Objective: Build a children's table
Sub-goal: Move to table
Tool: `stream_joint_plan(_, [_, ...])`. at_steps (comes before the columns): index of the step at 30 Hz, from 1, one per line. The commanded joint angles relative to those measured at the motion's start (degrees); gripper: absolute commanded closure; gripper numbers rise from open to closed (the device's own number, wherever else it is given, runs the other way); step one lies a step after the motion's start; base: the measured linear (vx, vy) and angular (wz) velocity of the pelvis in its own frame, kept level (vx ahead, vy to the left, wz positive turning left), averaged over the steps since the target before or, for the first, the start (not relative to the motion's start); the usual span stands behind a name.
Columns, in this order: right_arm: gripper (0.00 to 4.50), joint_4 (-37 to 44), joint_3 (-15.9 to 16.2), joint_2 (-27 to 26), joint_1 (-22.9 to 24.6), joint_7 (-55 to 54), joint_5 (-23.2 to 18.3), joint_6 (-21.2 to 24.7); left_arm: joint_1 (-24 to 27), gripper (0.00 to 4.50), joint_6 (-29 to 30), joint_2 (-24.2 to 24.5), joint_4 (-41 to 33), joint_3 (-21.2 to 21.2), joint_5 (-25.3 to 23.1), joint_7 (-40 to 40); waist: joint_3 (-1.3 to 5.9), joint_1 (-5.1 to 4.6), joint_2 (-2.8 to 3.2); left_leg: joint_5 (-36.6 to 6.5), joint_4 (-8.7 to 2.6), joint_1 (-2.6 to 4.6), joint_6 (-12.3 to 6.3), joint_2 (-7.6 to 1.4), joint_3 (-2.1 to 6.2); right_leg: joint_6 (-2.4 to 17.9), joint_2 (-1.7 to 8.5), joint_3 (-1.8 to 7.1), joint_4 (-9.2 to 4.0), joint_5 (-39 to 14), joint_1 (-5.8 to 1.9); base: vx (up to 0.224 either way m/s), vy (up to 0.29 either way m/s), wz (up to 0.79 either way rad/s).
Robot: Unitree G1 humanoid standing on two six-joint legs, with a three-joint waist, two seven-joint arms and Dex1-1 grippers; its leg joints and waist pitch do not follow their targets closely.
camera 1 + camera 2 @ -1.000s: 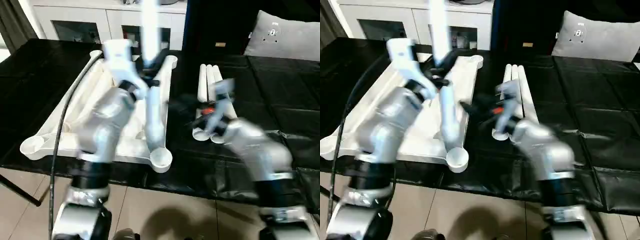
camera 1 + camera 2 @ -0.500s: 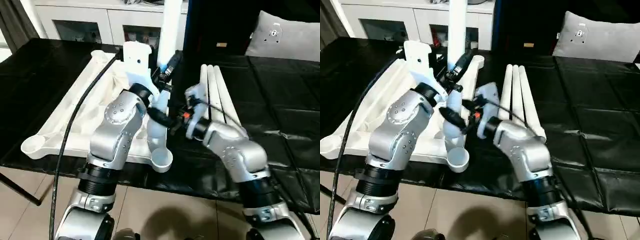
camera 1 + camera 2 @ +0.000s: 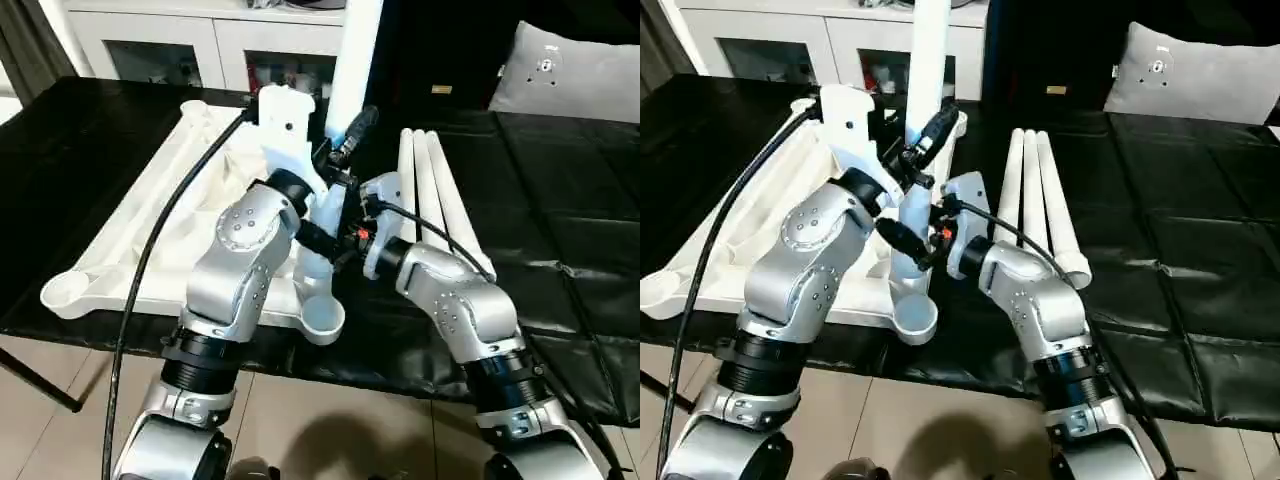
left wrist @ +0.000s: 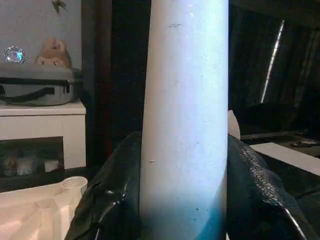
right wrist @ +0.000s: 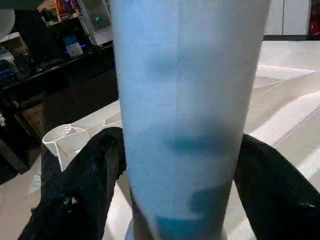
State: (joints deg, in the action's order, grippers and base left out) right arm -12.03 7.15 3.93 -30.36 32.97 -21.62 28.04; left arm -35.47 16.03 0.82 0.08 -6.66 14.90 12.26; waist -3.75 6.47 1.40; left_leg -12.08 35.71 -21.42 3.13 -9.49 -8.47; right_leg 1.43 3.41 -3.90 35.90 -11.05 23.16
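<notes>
While the left gripper (image 3: pixel 335 170) pinches the upright leg (image 3: pixel 350 60), the right gripper (image 5: pixel 175 200) straddles it, fingers spread.

A low surface covered in black sheeting (image 3: pixel 560 200) carries the things. The upturned white tabletop (image 3: pixel 190 215) is laid on it near the front edge, and three white legs (image 3: pixel 432 190) are laid side by side just beside it.

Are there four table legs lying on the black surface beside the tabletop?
No, three loose legs lie side by side on the black surface, while a fourth leg stands upright at the tabletop.
</notes>
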Motion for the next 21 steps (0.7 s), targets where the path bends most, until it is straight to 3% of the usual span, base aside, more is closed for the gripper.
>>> stream_joint_plan(1, [1.35,-0.55,-0.53,-0.21,-0.72,-0.04,0.66,-0.74,0.34,2.71,-0.44,-0.09,-1.94,-0.53,-0.34,0.66,4.41,0.01,-0.59,-2.50,-4.23,-0.05,-1.08,-3.21,0.69,10.51,5.19,3.24,-3.78,-5.42,-3.66,0.000,0.000,0.00])
stream_joint_plan(15, [2.53,-1.43,-0.52,-0.42,-0.48,0.23,0.55,-0.63,0.26,2.71,-0.11,-0.59,-2.34,-0.58,-0.54,1.25,4.41,0.01,-0.53,-2.83,-4.25,0.01,-1.01,-3.23,0.69,10.61,5.19,3.27,-3.79,-5.34,-3.66,0.000,0.000,0.00])
stream_joint_plan(18, [2.54,-0.96,-0.56,-0.52,-0.35,0.47,0.07,0.14,0.29,2.71,-0.07,-0.66,-2.45,-0.61,-0.55,1.29,4.42,0.02,-0.54,-2.85,-4.25,0.02,-1.05,-3.25,0.72,10.52,5.17,3.27,-3.77,-5.33,-3.66,0.000,0.000,0.00])
stream_joint_plan(19, [2.02,-0.88,-0.73,-0.64,-0.31,0.54,-0.37,0.71,0.30,2.71,-0.10,-0.70,-2.46,-0.59,-0.56,1.30,4.43,0.02,-0.53,-2.72,-4.25,0.01,-1.09,-3.23,0.72,10.54,5.15,3.27,-3.74,-5.21,-3.66,0.000,0.000,0.00])
stream_joint_plan(21, [1.89,-0.94,-0.86,-0.71,-0.37,0.84,-0.88,1.25,0.26,2.71,-0.16,-0.73,-2.40,-0.55,-0.66,1.38,4.42,0.00,-0.49,-2.76,-4.25,0.01,-1.17,-3.22,0.72,10.59,5.13,3.26,-3.79,-5.28,-3.66,0.000,0.000,0.00])
